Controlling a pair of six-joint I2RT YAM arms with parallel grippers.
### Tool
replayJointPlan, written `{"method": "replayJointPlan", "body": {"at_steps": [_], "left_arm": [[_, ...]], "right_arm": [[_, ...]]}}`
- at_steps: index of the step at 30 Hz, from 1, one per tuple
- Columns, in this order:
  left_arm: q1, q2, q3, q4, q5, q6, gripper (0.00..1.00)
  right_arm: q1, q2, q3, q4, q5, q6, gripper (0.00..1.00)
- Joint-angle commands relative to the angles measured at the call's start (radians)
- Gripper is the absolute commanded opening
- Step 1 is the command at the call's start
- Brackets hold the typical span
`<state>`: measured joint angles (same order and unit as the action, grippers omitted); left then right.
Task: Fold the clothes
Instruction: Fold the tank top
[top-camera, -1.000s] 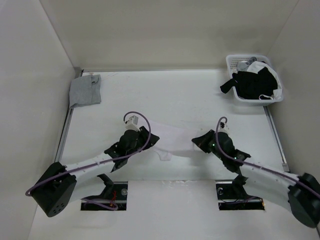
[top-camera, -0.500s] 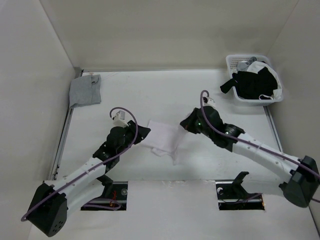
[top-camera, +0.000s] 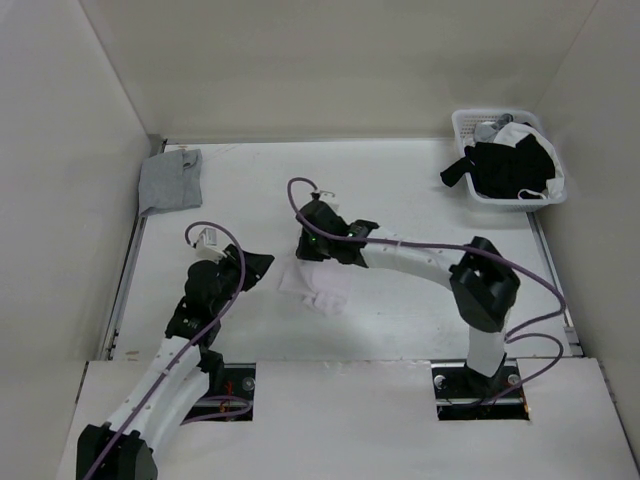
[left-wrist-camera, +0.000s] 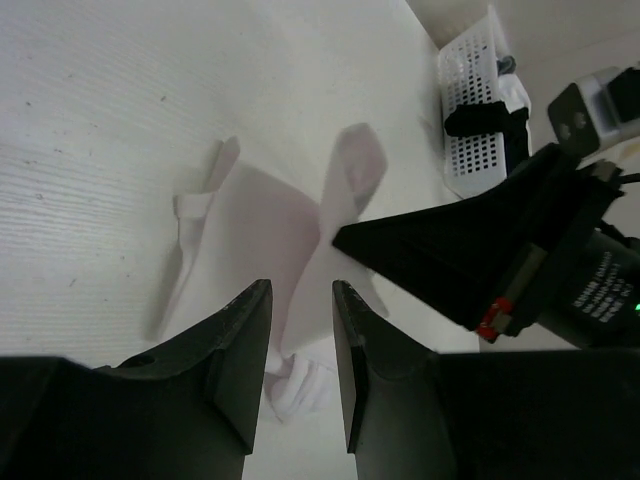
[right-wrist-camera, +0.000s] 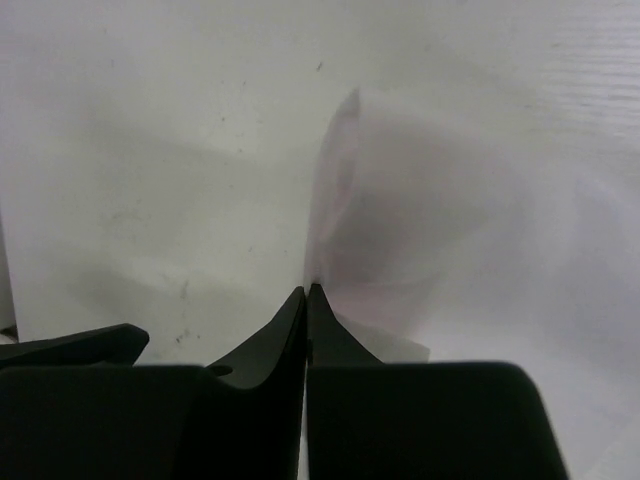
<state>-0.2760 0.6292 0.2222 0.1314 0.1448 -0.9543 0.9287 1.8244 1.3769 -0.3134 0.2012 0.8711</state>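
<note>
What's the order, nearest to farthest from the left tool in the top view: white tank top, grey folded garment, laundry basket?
From the left tool:
1. white tank top, just to its right, mid-table.
2. grey folded garment, in the far-left corner.
3. laundry basket, in the far-right corner.

We see a grey garment (top-camera: 171, 181) lying folded flat in the far left corner of the white table (top-camera: 400, 190), close against the left wall (top-camera: 60, 150). In the far right corner stands a white basket (top-camera: 462, 122) with slotted sides. A black garment (top-camera: 505, 165) fills it and hangs over its left rim. A white garment (top-camera: 522, 135) lies partly under the black one toward the right. Basket and grey garment sit well apart.
</note>
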Motion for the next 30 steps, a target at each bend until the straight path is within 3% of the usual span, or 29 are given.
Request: {"method": "replayJointPlan", "body": {"at_steps": [1, 2, 7, 10, 13, 16, 18, 21, 24, 30], "left_arm": [[0.034, -0.029, -0.012, -0.006, 0.067, 0.023, 0.29], [0.034, -0.028, -0.011, -0.004, 0.061, 0.026, 0.29], [0.025, -0.013, 0.023, 0.01, 0.039, 0.023, 0.29], [0.005, -0.002, 0.057, 0.011, 0.01, 0.023, 0.29], [-0.057, 0.049, 0.083, 0.039, -0.043, 0.031, 0.3], [-0.165, 0.18, 0.114, 0.108, -0.099, 0.046, 0.3], [-0.235, 0.286, 0.132, 0.167, -0.143, 0.054, 0.3], [-0.289, 0.435, 0.146, 0.259, -0.2, 0.055, 0.3], [-0.257, 0.597, 0.106, 0.345, -0.2, 0.034, 0.29], [-0.246, 0.621, 0.005, 0.373, -0.172, 0.016, 0.29]], "right_arm": [[0.034, 0.091, 0.126, -0.026, -0.025, -0.018, 0.03], [0.037, 0.117, 0.154, -0.024, -0.031, -0.012, 0.06], [0.055, 0.121, 0.173, 0.037, -0.042, 0.0, 0.43], [0.055, -0.005, 0.026, 0.15, -0.042, 0.005, 0.49], [0.014, -0.124, -0.131, 0.244, -0.043, -0.006, 0.41], [-0.043, -0.191, -0.261, 0.292, -0.068, -0.018, 0.12], [-0.076, -0.209, -0.332, 0.338, -0.086, -0.052, 0.04], [-0.135, -0.188, -0.389, 0.421, -0.126, -0.092, 0.03], [-0.207, -0.09, -0.403, 0.524, -0.222, -0.095, 0.03], [-0.256, 0.002, -0.406, 0.609, -0.266, -0.047, 0.03]]}}
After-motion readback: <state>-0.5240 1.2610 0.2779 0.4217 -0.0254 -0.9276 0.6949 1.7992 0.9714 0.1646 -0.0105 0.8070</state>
